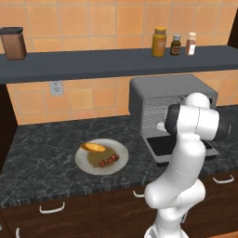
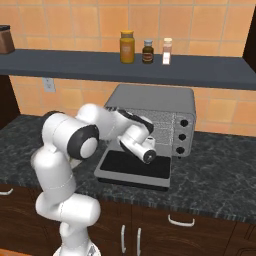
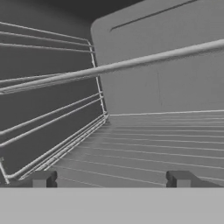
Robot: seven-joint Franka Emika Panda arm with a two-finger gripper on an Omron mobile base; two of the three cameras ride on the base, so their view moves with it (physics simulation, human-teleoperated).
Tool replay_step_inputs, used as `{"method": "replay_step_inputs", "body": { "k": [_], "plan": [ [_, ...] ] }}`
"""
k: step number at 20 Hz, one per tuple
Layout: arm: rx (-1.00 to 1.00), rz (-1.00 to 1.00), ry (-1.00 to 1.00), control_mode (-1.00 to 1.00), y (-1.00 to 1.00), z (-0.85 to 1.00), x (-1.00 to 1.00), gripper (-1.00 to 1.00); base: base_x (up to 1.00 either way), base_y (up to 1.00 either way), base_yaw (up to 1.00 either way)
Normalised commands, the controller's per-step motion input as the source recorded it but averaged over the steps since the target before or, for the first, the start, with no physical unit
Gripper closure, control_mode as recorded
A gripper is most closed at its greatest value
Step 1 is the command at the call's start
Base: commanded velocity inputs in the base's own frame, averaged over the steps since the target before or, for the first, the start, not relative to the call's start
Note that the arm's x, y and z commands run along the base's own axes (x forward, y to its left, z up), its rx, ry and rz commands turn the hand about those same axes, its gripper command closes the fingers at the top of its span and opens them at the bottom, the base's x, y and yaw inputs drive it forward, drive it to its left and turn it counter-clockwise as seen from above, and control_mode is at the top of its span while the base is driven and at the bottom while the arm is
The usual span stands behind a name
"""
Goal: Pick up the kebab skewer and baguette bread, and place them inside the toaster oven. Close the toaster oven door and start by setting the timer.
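Note:
The toaster oven (image 1: 172, 90) (image 2: 150, 100) stands on the counter with its door (image 1: 159, 145) (image 2: 134, 166) folded down flat. My gripper (image 3: 111, 179) is open at the oven's mouth, fingertips wide apart with nothing between them, facing the wire rack (image 3: 144, 144) inside. On the white plate (image 1: 82, 163) to the left lie the golden baguette bread (image 1: 94, 148) and the red-brown kebab skewer (image 1: 109, 161), side by side. The oven's knobs (image 2: 183, 135) run down its right front.
A dark shelf (image 1: 93, 60) above the counter carries a brown canister (image 1: 13, 43) and three jars (image 2: 145, 49). The oven's top sits just beneath it. My arm's wrist (image 1: 197, 122) hangs over the open door. Cabinet drawers line the counter's front edge.

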Motion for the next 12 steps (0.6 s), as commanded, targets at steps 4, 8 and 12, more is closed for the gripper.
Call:
{"method": "replay_step_inputs", "body": {
  "k": [4, 8, 12],
  "plan": [
    [0.00, 0.00, 0.00, -1.00, 0.01, -0.12, 0.37, -1.00, 0.00, 0.00, 0.00],
    [0.00, 0.00, 0.02, -1.00, 0.00, -0.36, 0.19, -1.00, 0.00, 0.00, 0.00],
    [-0.03, 0.00, 0.18, -1.00, 0.00, -0.65, 0.00, -1.00, 0.00, 0.00, 0.00]
  ]
}}
